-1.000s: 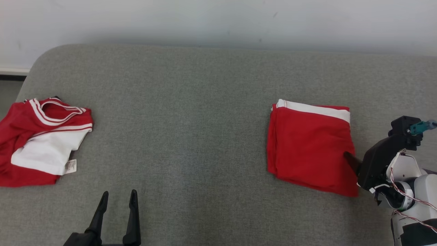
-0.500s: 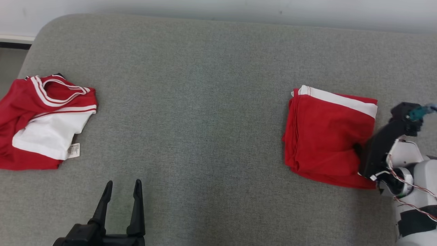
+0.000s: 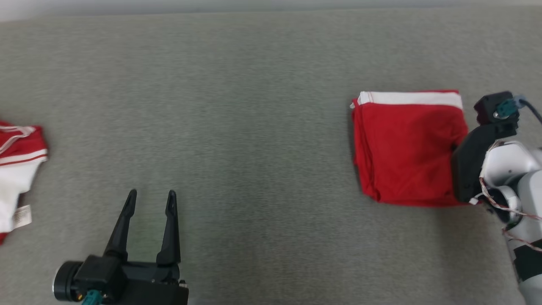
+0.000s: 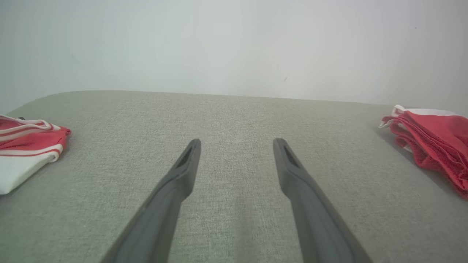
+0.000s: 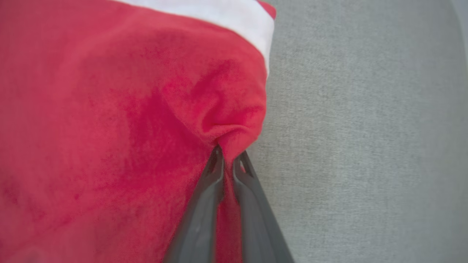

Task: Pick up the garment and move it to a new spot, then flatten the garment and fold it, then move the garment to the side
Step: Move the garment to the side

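Pinching a bunched ridge of red cloth between nearly closed fingers, the right gripper (image 5: pixel 227 160) is seen in the right wrist view clamped on one edge of the folded garment (image 5: pixel 109 109). The fabric is puckered into a small hump just above the fingertips. In the head view the gripper's tips are hidden at the garment's right edge, at the right of the frame. There the red square is laid flat on the grey upholstered surface (image 3: pixel 254 127), with a white band (image 3: pixel 410 98) along its top edge. At the lower left of that frame, the left gripper (image 3: pixel 152 194) is held over bare upholstery, its fingers spread apart and nothing between them. A second red-and-white garment (image 3: pixel 19 169), crumpled and bearing a white label (image 3: pixel 22 216), is cut off by the left edge, well apart from the folded one.
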`<state>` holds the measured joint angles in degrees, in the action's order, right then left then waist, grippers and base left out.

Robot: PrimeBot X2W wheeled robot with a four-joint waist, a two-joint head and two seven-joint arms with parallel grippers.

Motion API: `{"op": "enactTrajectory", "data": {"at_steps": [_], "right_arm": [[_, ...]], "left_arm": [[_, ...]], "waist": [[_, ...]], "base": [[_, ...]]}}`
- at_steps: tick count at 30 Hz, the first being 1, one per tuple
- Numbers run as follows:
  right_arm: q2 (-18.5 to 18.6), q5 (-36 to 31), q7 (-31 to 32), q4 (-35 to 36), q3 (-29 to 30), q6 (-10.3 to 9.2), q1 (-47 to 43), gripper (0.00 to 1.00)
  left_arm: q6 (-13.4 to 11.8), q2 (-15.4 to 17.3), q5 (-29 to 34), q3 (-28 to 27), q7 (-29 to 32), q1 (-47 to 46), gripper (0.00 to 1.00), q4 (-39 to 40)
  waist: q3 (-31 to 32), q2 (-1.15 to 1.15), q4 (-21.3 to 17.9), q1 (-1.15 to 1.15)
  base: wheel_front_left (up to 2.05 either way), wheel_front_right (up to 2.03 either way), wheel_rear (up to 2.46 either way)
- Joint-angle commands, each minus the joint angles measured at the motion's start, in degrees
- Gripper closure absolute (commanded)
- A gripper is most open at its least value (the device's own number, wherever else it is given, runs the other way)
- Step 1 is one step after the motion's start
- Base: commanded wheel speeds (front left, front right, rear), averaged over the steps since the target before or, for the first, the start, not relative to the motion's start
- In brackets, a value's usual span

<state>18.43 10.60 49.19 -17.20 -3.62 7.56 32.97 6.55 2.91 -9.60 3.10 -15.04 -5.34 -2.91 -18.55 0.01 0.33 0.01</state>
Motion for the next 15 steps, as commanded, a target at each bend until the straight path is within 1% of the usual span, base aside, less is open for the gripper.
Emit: {"op": "enactTrajectory", "data": {"at_steps": [1,2,7,11,15], "right_arm": [[2.3,0.3,-1.8,0.1,-1.5,-0.16,1.4,1.0],[2.3,0.3,-1.8,0.1,-1.5,-0.16,1.4,1.0],[6.5,0.8,-6.8,-2.2,-3.7,-0.16,3.9,1.0],[8.9,0.4,-12.2,-4.7,-4.7,-0.16,6.1,1.0],[11.0,0.1,-18.1,-7.9,-6.1,-0.16,8.5,1.0]], "left_arm": [[0.3,0.2,1.2,0.3,-0.2,-1.4,0.0,1.2],[0.3,0.2,1.2,0.3,-0.2,-1.4,0.0,1.2],[0.7,1.7,2.7,1.7,-0.2,-3.2,0.0,3.6],[1.0,3.5,3.6,2.8,-0.2,-4.5,0.0,5.6],[0.9,5.3,4.1,3.9,-0.2,-5.3,0.0,7.5]], "waist": [[-3.8,-0.01,-6.6,-0.01],[-3.8,-0.01,-6.6,-0.01],[-6.8,-0.01,-11.5,-0.01],[-9.3,-0.01,-14.4,-0.01],[-11.7,-0.01,-16.3,-0.01]], "base": [[0.0,0.0,0.0],[0.0,0.0,0.0],[0.0,0.0,0.0],[0.0,0.0,0.0],[0.0,0.0,0.0]]}}
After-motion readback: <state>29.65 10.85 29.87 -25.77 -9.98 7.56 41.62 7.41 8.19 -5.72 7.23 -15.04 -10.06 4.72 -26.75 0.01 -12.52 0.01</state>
